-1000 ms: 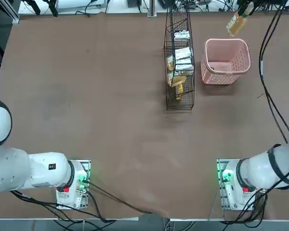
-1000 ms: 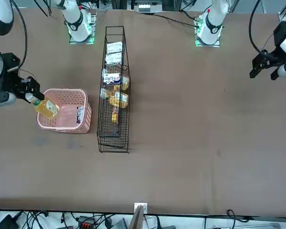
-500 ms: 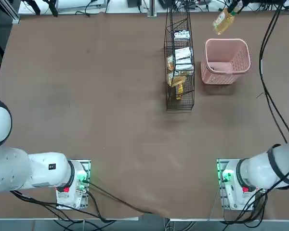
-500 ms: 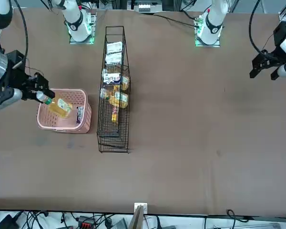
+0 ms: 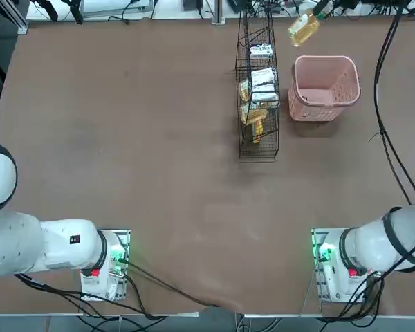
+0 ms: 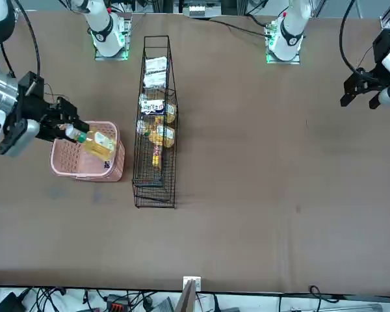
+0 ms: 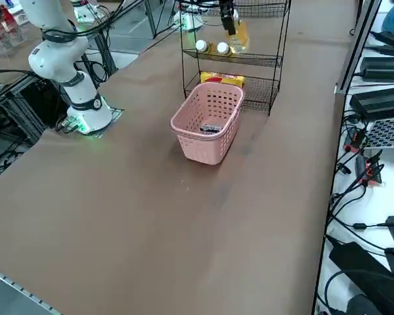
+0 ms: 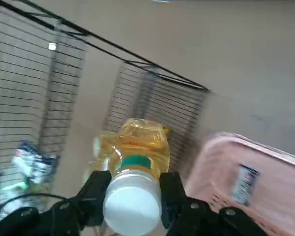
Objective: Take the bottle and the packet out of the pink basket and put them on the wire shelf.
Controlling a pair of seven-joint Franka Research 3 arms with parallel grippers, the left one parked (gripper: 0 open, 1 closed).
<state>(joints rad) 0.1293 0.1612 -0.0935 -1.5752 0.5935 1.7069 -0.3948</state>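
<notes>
My right gripper [image 6: 71, 132] is shut on the white-capped neck of the bottle [image 6: 99, 142], a small clear bottle of amber liquid. It hangs tilted in the air between the pink basket [image 5: 346, 88] and the top of the wire shelf [image 5: 257, 142]. In the wrist view the fingers [image 8: 96, 189] clamp just under the cap of the bottle [image 8: 137, 145], with the wire shelf [image 8: 152, 93] behind it. The packet [image 7: 211, 128], white with dark print, lies inside the pink basket [image 7: 184, 125]; the wrist view also shows this packet [image 8: 245, 178].
The shelf's tiers hold white packets [image 5: 263, 76], yellow packets [image 7: 222, 79] and two white-capped bottles [image 7: 202, 46]. Black cables [image 5: 387, 124] trail over the table to the right of the basket. The parked left arm's gripper [image 6: 364, 88] hangs at the far side.
The right gripper has carried the bottle from beyond the basket's far rim sideways toward the wire shelf. Basket, packet and shelf have stayed put.
</notes>
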